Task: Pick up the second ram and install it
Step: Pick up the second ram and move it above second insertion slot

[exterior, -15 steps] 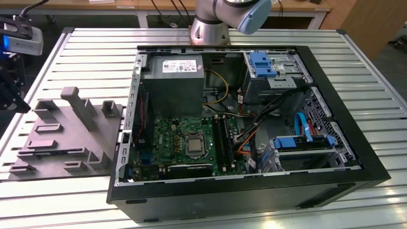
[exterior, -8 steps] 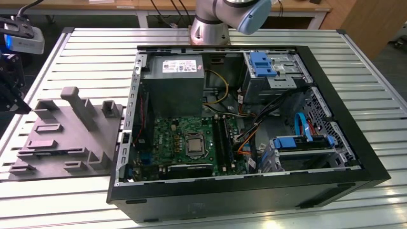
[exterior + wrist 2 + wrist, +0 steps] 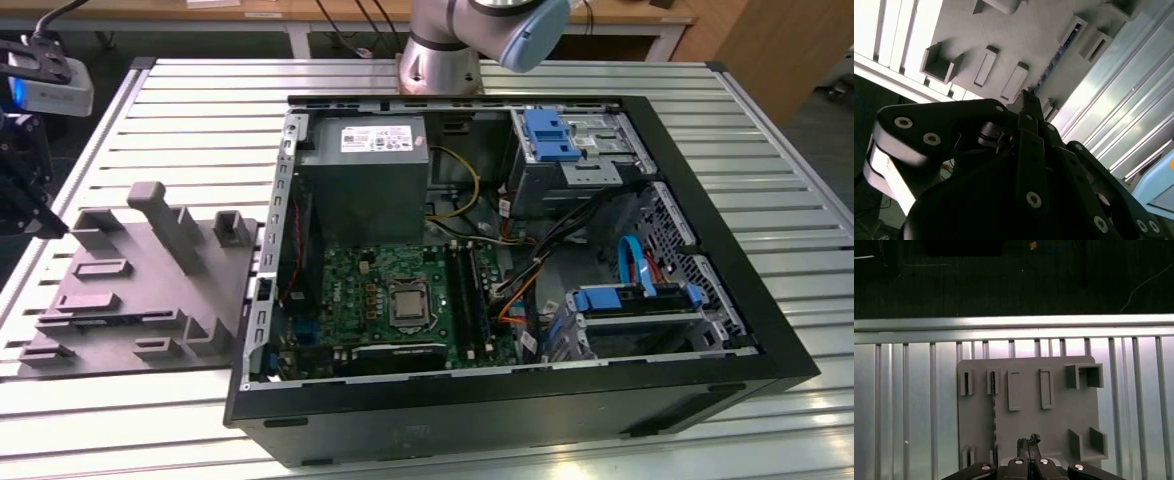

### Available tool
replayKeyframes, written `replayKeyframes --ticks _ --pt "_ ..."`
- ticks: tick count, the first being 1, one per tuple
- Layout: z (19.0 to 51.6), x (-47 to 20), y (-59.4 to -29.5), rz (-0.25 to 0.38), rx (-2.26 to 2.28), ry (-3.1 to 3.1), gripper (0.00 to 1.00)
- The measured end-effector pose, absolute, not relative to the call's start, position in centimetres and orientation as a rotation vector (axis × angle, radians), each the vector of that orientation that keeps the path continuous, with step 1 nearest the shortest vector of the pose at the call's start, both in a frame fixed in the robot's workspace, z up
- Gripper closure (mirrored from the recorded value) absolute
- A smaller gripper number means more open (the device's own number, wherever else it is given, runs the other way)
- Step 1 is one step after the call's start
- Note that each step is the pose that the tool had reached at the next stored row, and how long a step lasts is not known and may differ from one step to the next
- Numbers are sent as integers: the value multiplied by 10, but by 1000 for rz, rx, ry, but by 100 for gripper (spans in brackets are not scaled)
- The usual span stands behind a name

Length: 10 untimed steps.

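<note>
The gripper (image 3: 1029, 441), fingers pressed together on nothing, hovers over the gray holder block (image 3: 1054, 425). The second ram (image 3: 995, 417) stands edgewise in its slot just beside. Bare slatted table (image 3: 904, 390) surrounds it. In the exterior view, the computer case (image 3: 534, 410) sits at three o'clock from the holder.

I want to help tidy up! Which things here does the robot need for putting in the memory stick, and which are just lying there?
Needed for the job:
the second ram, standing in the gray holder block
the gripper, over that block
the black socket strips on the motherboard

Just there:
power supply box
blue drive bracket
blue cable
</note>
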State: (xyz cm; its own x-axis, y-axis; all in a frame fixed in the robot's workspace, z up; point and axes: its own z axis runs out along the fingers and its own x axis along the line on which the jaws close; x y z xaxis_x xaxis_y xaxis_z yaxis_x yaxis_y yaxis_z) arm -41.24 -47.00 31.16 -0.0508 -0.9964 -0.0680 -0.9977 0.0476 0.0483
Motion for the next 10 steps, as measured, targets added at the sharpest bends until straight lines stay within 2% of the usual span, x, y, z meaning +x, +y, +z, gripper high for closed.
replayKeyframes --ticks 10 --pt "298 -412 -482 131 -2177 2239 90"
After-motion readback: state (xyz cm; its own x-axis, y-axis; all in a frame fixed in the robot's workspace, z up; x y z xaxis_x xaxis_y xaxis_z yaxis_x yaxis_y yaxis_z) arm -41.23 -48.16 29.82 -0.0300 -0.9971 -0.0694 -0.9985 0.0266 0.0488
